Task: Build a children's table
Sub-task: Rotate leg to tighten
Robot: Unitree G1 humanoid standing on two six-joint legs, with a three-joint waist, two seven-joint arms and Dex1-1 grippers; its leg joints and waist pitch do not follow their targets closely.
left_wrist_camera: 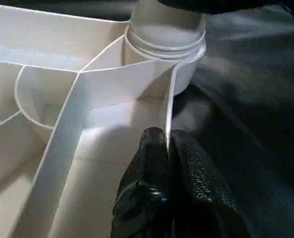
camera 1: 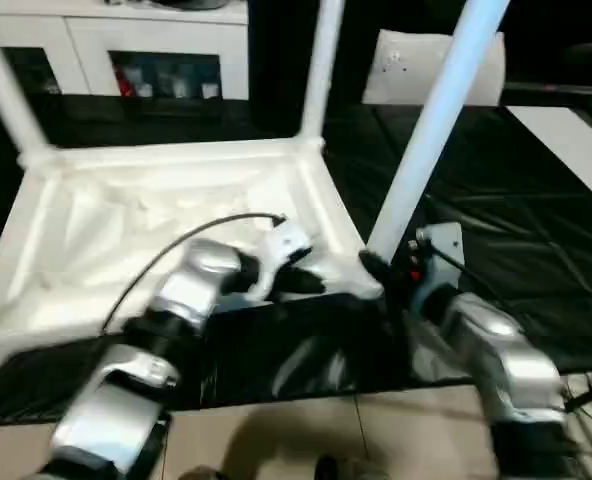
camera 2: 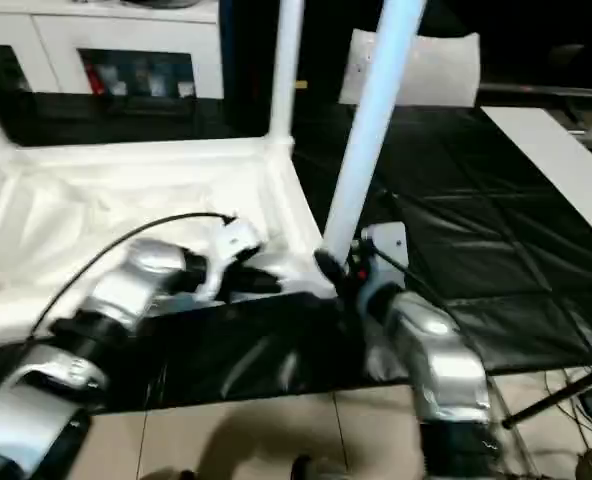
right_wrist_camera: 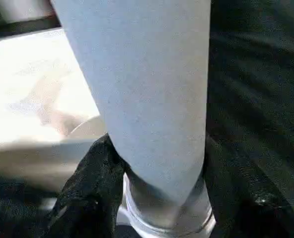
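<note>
The children's table top (camera 1: 126,230) lies upside down on a black cloth, ribbed underside up. White legs stand in its far left corner (camera 1: 6,90) and far right corner (camera 1: 321,60). A third leg (camera 1: 431,130) rises, slightly tilted, from the near right corner socket (left_wrist_camera: 186,44). My right gripper (camera 1: 381,268) grips this leg just above the socket, one black finger (right_wrist_camera: 92,188) on each side. My left gripper (camera 1: 311,280) is shut on the top's thin raised rim (left_wrist_camera: 169,99) beside that socket, fingertips (left_wrist_camera: 154,158) pinching the wall.
The black cloth (camera 1: 496,230) ends at a near edge, with tiled floor (camera 1: 296,430) below. A white cabinet (camera 1: 126,40) stands at the back. A white panel (camera 1: 576,150) lies at the right, and a white bag (camera 1: 416,65) sits behind the held leg.
</note>
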